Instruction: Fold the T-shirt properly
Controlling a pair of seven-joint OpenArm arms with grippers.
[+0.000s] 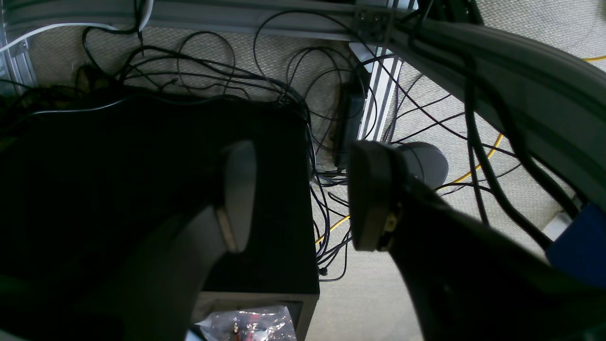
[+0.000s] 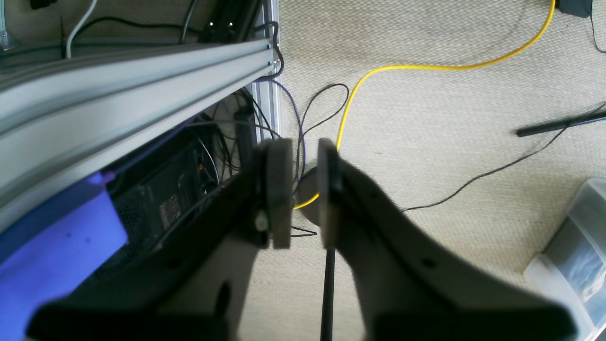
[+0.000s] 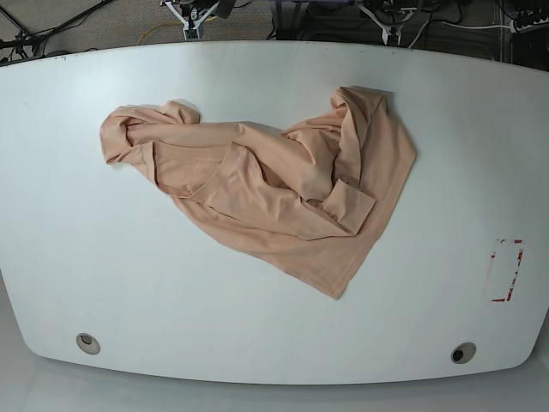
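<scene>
The T-shirt (image 3: 274, 202) lies crumpled and unfolded across the middle of the white tabletop (image 3: 257, 326), with neither arm over it in the base view. The left claw (image 1: 303, 196) is partly open and empty above a cable-strewn floor beside a black box (image 1: 265, 199). The right claw (image 2: 303, 189) holds nothing, its jaws close together with a narrow gap, over carpet crossed by a yellow cable (image 2: 426, 67).
</scene>
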